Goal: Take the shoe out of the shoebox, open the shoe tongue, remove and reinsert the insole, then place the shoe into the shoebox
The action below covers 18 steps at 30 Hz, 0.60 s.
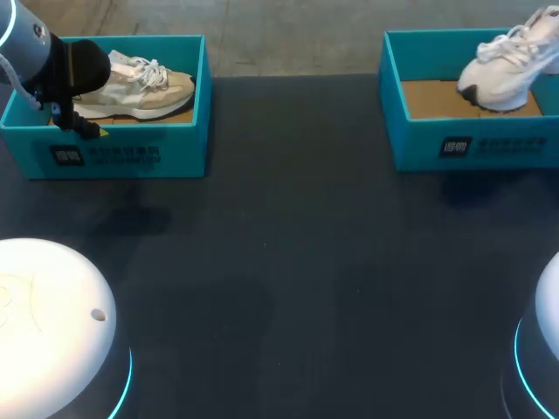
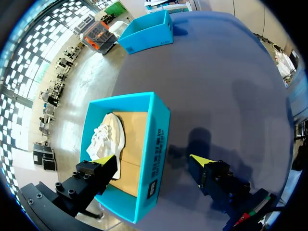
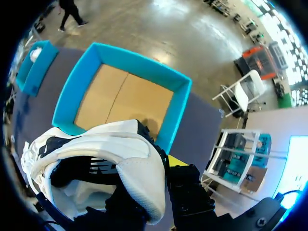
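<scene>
Dark tabletop (image 1: 288, 262) fills the head view, with a round white robot base at each near corner, one left (image 1: 52, 323) and one right (image 1: 546, 349).

At the far left stands a teal left box (image 1: 131, 153), open at the top. A tan shoe (image 1: 144, 92) with white laces lies on its sole on the box's brown cardboard floor, toe pointing toward the middle of the table. My left arm (image 1: 35, 52) comes in over the left end of this box. The left gripper (image 2: 153, 159) hangs over the box's front wall with its fingers spread wide and nothing held. One yellow tip is over the shoe's heel end, and I cannot tell whether it touches the shoe. The other tip is outside the wall, above the bare table. The wall itself runs below the gap between the two fingers, and neither finger touches it.

Well apart, at the far right, stands the teal right box (image 1: 472, 144), also open. A white shoe (image 1: 507, 70) with a black toe patch is tilted over it, toe down and heel up toward the edge of the head view. In the right wrist view the shoe sits above the box, whose cardboard floor shows bare beyond it. The right gripper (image 3: 161, 173) is closed on the shoe's heel collar: one finger with its yellow tip presses the outside of the heel, and the other reaches into the shoe's opening. Whether the toe rests on the box floor I cannot tell.
</scene>
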{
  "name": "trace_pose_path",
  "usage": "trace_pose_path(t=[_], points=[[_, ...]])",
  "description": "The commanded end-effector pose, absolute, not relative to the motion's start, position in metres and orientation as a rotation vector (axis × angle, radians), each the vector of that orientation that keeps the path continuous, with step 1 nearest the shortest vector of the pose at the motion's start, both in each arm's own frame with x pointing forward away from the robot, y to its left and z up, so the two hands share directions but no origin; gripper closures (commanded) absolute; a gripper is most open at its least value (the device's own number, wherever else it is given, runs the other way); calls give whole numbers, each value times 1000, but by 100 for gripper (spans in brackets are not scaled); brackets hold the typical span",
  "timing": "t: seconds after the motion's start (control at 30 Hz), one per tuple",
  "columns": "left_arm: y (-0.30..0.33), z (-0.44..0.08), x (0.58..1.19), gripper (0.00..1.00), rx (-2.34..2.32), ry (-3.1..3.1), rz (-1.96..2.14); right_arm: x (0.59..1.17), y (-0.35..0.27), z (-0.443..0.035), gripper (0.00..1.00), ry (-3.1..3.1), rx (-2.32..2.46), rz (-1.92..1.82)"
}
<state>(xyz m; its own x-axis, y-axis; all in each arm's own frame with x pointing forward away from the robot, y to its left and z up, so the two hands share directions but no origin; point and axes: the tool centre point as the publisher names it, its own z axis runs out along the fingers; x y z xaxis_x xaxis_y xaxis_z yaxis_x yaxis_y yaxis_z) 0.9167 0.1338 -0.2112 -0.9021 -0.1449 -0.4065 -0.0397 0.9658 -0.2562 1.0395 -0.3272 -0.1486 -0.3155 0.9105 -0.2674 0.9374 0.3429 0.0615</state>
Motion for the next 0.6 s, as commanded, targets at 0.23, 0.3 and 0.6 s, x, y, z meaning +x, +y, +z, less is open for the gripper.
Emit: trace_pose_path(t=[0.23,0.3,0.6], points=[[134,-211,916,0,-133,2682,-333,1032,-319,-144,100,2191,1819,-252],[134,-211,916,0,-133,2682,-333,1032,-319,-144,100,2191,1819,-252],[134,-211,916,0,-133,2682,-333,1029,-318,-150,100,2099,1950,-220]])
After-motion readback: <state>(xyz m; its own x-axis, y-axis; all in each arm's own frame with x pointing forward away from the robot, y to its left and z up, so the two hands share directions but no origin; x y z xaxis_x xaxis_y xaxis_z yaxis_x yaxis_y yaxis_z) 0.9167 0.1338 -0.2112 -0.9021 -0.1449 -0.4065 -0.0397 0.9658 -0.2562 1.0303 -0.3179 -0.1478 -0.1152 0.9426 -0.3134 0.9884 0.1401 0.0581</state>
